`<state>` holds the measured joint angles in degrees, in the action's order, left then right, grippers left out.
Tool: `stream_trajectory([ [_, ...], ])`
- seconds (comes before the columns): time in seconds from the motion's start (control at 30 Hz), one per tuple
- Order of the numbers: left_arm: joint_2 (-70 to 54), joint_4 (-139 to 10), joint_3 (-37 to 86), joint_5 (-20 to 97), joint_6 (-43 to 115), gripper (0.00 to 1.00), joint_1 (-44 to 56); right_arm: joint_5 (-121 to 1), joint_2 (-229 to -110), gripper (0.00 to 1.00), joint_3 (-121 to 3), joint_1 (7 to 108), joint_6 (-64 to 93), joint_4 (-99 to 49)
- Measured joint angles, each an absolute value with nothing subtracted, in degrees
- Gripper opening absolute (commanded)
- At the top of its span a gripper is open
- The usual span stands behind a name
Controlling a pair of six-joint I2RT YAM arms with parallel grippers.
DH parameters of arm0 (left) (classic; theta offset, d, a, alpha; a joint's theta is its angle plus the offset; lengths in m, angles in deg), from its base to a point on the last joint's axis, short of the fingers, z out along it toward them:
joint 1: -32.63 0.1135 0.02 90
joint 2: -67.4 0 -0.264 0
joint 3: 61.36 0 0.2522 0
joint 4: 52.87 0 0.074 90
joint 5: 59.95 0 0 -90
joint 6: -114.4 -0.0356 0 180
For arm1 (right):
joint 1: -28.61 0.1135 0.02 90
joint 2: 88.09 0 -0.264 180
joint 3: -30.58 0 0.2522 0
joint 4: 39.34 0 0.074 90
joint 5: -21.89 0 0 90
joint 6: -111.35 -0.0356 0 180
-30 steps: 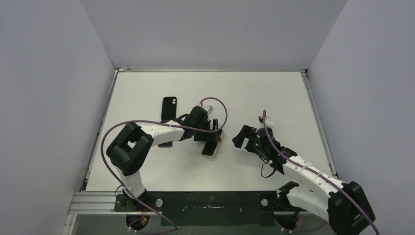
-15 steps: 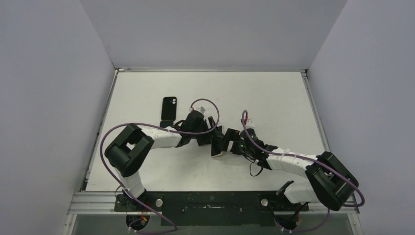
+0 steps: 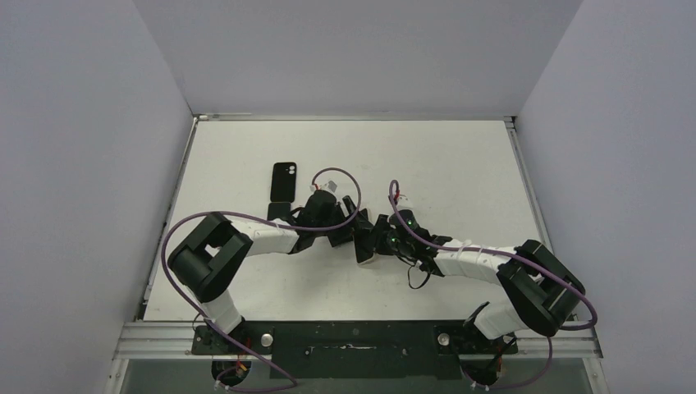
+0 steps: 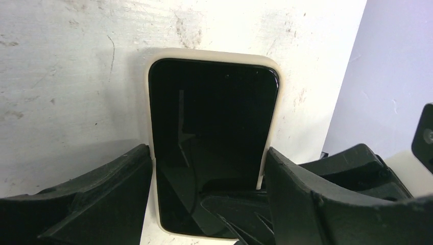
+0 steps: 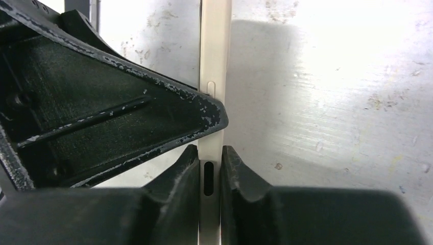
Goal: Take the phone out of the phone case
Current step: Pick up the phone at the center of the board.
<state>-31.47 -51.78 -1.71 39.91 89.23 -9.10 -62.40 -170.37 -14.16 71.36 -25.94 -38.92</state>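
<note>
right gripper (image 5: 209, 158) arrives frame centre, nips phone case (image 5: 214, 51) edge | left gripper (image 4: 208, 153) clamps its sides | phone (image 4: 214, 122) not yet out; left gripper lets go next

Nothing legible turns up in any of the three views: no text, label, brand, number or sign. In the left wrist view the phone (image 4: 212, 127) shows only a dark, blank screen. The cream rim of the phone case (image 4: 212, 53), up at 12 o'clock of the screen, is plain.
</note>
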Motion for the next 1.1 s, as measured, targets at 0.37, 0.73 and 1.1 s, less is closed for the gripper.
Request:
stream_trajectory([
  [0.37, -20.3, -48.7, -5.9, 39.9, 82.8, 0.79, -7.1, -60.2, -163.3, 0.0, -14.7, 70.8, -21.9, -40.2],
  [0.73, -2.1, -40.9, -9.4, 43.5, 69.8, 0.82, -0.6, -49.7, -151.7, 0.0, -14.7, 58.8, -19.3, -37.6],
  [1.1, 0.5, -38.4, -8.8, 54.0, 67.2, 0.85, 0.6, -29.4, -150.6, 0.0, -17.4, 54.8, -23.5, -47.4],
])
